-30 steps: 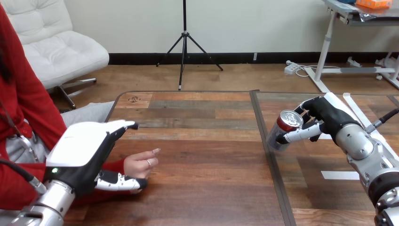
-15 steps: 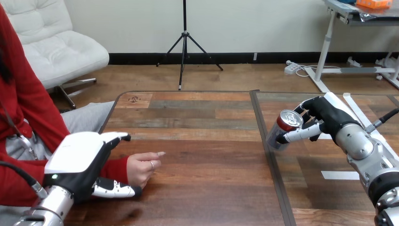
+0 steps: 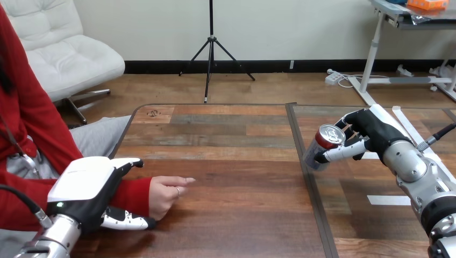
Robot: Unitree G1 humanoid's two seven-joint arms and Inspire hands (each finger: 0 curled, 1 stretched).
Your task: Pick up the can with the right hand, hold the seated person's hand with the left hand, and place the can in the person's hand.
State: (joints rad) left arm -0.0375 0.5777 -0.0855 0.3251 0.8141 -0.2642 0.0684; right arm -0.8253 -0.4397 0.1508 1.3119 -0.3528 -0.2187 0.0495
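The can (image 3: 322, 146) is sitting in the robot's right hand (image 3: 371, 131), over the right part of the wooden table (image 3: 236, 161). It is tilting, its red-rimmed silver top facing up and towards the camera. Its lower end is hanging right over the dark seam (image 3: 307, 183) that is running across the tabletop. The right hand is wrapping it from the right side. The black fingers are curling round the far side of the can, and the black-and-white thumb is pressing across the near side, just below the top. That is a full clasp, with the can lying between thumb and fingers. The silver forearm is coming in from the view's lower right corner, passing above a strip of white tape (image 3: 388, 200) on the wood.

Well apart from all that, at the table's left side, the person's hand (image 3: 165, 193) is resting on the wood. It is loosely curled, with one finger pointing towards the table's middle. Nothing is lying in it.

The robot's left hand (image 3: 88, 188) is sitting over the red sleeve (image 3: 132, 194) at the person's wrist, white back uppermost. Its fingers are stretching out straight over the far side of the sleeve, and its thumb is lying straight along the near side, just beside the person's hand. The wrist is lying between the two, but I cannot tell whether they are squeezing it. A wide stretch of bare wood is separating the can from the person's hand.
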